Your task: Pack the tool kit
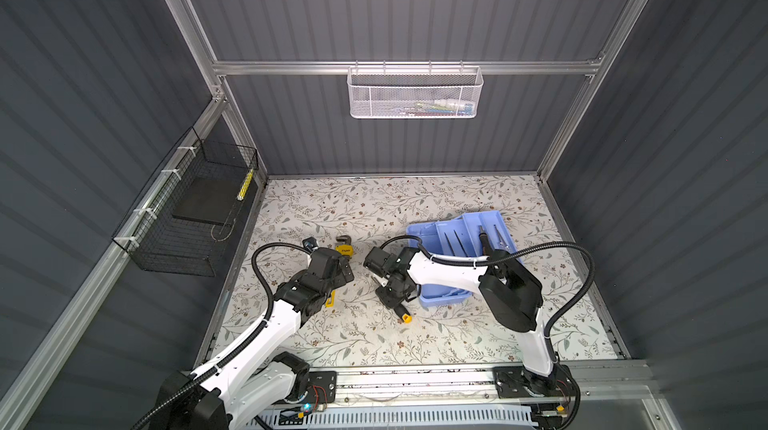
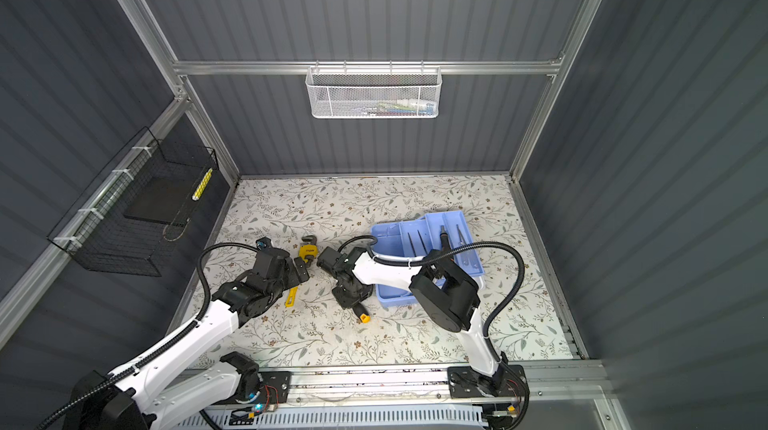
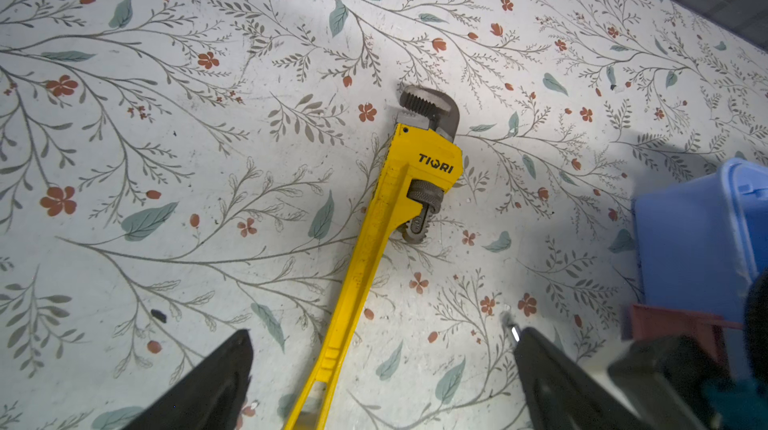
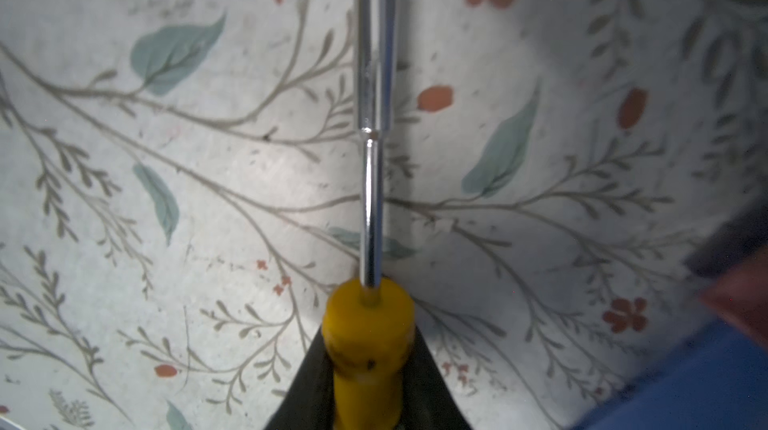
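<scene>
Right gripper is closed tight on the yellow handle of a nut driver. Its black fingers press against both sides, and the chrome shaft with its wider socket end points out over the floral counter. Only the right wrist view shows that hold; whether the tool rests on the counter or is raised I cannot tell. In both top views the right gripper hides most of the nut driver, whose yellow butt pokes out toward the near edge.

The left gripper is spread wide and holds nothing. The left wrist view shows its fingers on either side of the yellow pipe wrench, apart from the handle. The wrench lies flat. From above, the left wrist covers the wrench's middle, so only its head and handle end show.

The light blue tool kit box sits right of centre on the counter, its tray skewed across the top with slim tools in the slots. That is seen only from above; the wrist views catch just a blue corner.

The left arm reaches forward from the near left, wrist bent down. The right arm rises from the near right, and its forearm crosses over the box. Its wrist is turned down just left of the box.
</scene>
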`<move>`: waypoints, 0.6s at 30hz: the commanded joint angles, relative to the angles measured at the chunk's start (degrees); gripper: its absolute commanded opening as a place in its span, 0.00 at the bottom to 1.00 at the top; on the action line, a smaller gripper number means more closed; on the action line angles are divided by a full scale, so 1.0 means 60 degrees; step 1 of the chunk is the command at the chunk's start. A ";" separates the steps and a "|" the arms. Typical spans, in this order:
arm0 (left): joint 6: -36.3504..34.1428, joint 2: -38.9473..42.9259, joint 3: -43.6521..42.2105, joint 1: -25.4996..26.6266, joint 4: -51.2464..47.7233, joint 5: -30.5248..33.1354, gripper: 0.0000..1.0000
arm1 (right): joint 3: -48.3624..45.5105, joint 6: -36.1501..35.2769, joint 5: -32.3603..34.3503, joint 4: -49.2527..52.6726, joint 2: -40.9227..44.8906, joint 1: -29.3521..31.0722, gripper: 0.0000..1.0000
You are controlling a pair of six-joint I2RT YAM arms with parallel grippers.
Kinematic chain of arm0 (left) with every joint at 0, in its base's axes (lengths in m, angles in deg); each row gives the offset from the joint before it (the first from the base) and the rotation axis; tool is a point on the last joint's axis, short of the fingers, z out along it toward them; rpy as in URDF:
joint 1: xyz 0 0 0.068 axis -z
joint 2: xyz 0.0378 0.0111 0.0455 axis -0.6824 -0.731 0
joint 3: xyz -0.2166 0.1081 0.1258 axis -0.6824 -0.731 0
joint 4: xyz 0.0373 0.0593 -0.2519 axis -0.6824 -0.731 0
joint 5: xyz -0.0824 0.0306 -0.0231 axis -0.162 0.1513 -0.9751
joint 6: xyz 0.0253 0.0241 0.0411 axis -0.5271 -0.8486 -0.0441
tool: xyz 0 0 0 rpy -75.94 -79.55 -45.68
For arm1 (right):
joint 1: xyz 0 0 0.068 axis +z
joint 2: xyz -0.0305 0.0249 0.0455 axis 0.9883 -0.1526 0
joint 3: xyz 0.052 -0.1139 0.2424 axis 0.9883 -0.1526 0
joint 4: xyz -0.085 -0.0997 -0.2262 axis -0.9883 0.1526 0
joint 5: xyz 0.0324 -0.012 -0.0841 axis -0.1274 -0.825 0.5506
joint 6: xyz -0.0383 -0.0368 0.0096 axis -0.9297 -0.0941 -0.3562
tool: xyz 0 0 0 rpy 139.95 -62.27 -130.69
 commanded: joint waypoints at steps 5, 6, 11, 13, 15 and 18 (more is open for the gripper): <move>-0.0026 0.0153 -0.0171 -0.0054 -0.0006 -0.0194 1.00 | 0.1072 0.2124 -0.0413 -0.0555 -0.0615 -0.0634 0.15; -0.0066 0.0173 -0.0193 -0.0054 0.0024 -0.0277 1.00 | 0.1124 0.2309 -0.0464 -0.0666 -0.0676 -0.0699 0.14; -0.0217 0.0307 -0.0480 -0.0054 0.0381 -0.1069 1.00 | 0.1298 0.2927 -0.0484 -0.1055 -0.0752 -0.0859 0.18; -0.0202 0.0281 -0.0612 -0.0047 0.0503 -0.1394 1.00 | 0.1399 0.3041 -0.0456 -0.1064 -0.0774 -0.0866 0.24; -0.0147 0.0241 -0.0690 -0.0039 0.0497 -0.1536 1.00 | 0.1415 0.3106 -0.0440 -0.1078 -0.0827 -0.0886 0.29; -0.0150 0.0205 -0.0734 -0.0025 0.0457 -0.1686 1.00 | 0.1437 0.3161 -0.0368 -0.1021 -0.0889 -0.0895 0.44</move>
